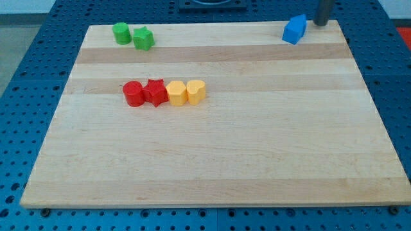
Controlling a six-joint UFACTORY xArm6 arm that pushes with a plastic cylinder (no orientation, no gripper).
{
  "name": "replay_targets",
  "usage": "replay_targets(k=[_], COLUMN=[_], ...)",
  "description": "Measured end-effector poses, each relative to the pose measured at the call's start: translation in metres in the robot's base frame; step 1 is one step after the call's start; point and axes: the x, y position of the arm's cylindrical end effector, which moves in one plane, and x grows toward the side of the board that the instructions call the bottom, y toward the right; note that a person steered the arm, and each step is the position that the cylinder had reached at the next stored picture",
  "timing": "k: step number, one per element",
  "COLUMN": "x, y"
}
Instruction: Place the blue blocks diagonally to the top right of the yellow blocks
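Two blue blocks (295, 29) stand pressed together near the board's top right corner; their shapes are hard to make out. My tip (321, 24) is just to the right of them, at the board's top edge, close to them or touching. Two yellow blocks sit side by side left of the board's middle: a hexagonal one (176, 94) and a heart-like one (196, 92). The blue blocks are far up and to the right of the yellow ones.
A red cylinder (133, 94) and a red star (155, 92) touch the yellow blocks on their left, forming one row. A green cylinder (121, 33) and a green star-like block (143, 39) sit at the top left. The wooden board (212, 160) lies on a blue pegboard.
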Motion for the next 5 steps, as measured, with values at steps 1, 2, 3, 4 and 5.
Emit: replay_targets(k=[1,2,3,4,5], x=[0.000,0.006,0.013,0.014,0.014], y=[-0.019,-0.021,-0.028,-0.047,-0.066])
